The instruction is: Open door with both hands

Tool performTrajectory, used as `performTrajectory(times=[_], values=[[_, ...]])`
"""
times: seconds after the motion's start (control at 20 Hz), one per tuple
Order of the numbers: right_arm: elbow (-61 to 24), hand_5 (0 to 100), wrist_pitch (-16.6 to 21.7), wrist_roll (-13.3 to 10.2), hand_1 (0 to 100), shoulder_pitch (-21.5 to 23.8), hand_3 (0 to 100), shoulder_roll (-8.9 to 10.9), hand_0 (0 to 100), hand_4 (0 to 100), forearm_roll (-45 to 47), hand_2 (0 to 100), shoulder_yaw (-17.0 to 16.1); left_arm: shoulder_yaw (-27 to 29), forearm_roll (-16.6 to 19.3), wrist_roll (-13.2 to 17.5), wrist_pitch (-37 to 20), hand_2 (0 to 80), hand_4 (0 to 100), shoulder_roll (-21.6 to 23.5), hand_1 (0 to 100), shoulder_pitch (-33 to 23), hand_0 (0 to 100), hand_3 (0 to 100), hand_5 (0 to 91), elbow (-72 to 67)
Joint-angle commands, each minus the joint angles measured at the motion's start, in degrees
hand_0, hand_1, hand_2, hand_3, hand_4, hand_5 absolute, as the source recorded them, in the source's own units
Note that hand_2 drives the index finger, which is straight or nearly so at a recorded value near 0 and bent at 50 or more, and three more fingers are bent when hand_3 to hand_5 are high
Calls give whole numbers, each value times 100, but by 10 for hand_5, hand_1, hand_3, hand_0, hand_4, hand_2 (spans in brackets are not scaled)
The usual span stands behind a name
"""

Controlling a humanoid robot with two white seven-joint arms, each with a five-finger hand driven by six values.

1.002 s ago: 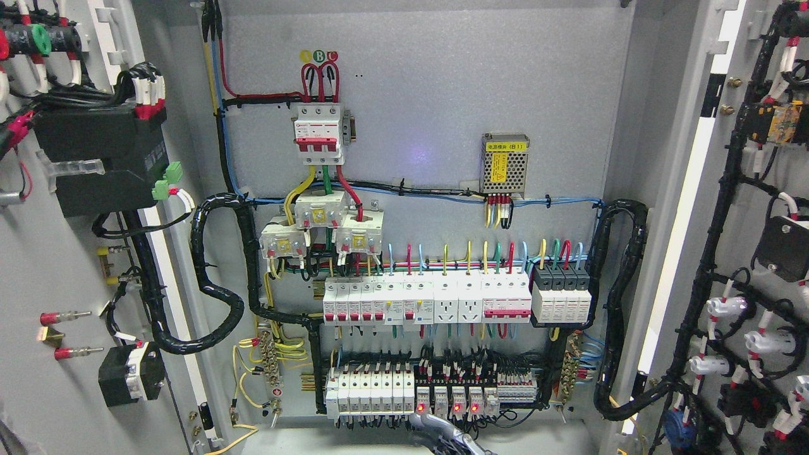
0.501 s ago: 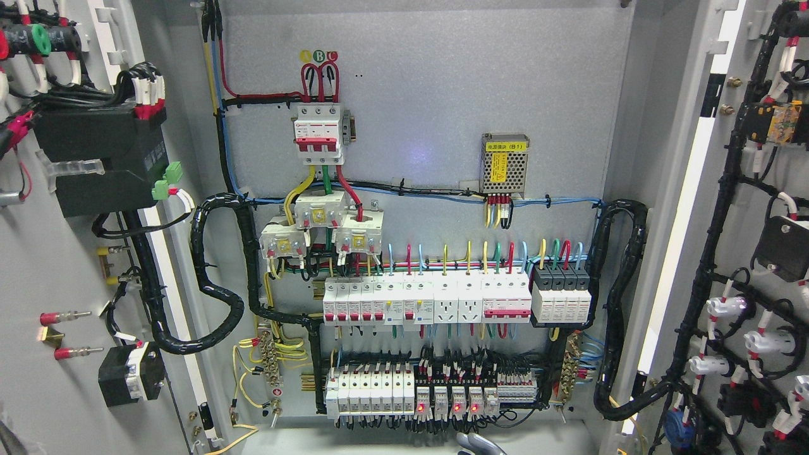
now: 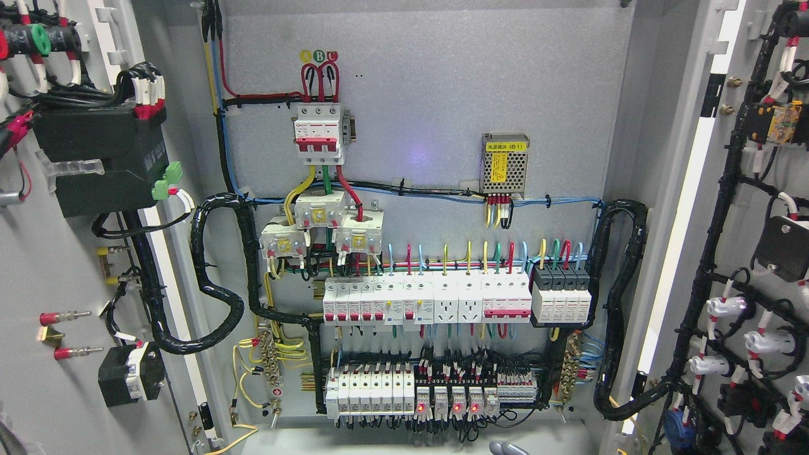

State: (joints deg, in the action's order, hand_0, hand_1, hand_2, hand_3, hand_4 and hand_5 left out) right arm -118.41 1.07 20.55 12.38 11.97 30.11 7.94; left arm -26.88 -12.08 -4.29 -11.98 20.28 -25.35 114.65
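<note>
An electrical cabinet (image 3: 632, 95) is seen with both doors swung wide, its wired back panel fully exposed. The left door (image 3: 38, 265) is folded back to the left of the panel, its inner face carrying a black box (image 3: 101, 158) and bundled black cable. The right door (image 3: 758, 208) is folded back to the right of the panel, its inner face lined with white-capped parts and more black cable. High on the panel, a three-pole breaker (image 3: 319, 134) with red handles is mounted beneath labels A, B and C; to the right of it sits a small perforated metal power supply (image 3: 504, 163) (yellow label on its face). Below the breaker, a long row of white breakers and sockets (image 3: 426, 302) is mounted, and beneath that row a lower rail of relays (image 3: 452, 399) shows three red lights. At the bottom edge, below the relays, only a grey sliver of a hand (image 3: 507, 448) is visible; which arm it belongs to cannot be told, and whether its fingers are released or clenched cannot be told either. Neither door is touched by it.
</note>
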Motion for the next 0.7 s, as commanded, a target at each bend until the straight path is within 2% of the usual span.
performTrajectory(times=[0.0, 0.2, 0.35, 0.55, 0.65], values=[[-130, 0, 25, 80, 0, 239, 0, 104, 191, 0, -5, 0, -513, 192, 4, -2, -189, 0, 0, 73, 0, 101, 0, 0, 0, 576], [-130, 0, 25, 98, 0, 318, 0, 112, 191, 0, -5, 0, -793, 455, -5, -2, -585, 0, 0, 38, 0, 162, 0, 0, 0, 594], [-130, 0, 25, 98, 0, 405, 0, 104, 191, 0, -14, 0, -1127, 509, -14, -2, -647, 0, 0, -6, 0, 215, 0, 0, 0, 594], [-130, 0, 33, 107, 0, 414, 0, 95, 191, 0, -14, 0, -1391, 526, -22, -2, -674, 0, 0, -50, 0, 425, 0, 0, 0, 594], [-130, 0, 34, 107, 0, 423, 0, 95, 191, 0, -14, 0, -1514, 526, -188, -2, -682, 0, 0, -68, 0, 575, 0, 0, 0, 594]])
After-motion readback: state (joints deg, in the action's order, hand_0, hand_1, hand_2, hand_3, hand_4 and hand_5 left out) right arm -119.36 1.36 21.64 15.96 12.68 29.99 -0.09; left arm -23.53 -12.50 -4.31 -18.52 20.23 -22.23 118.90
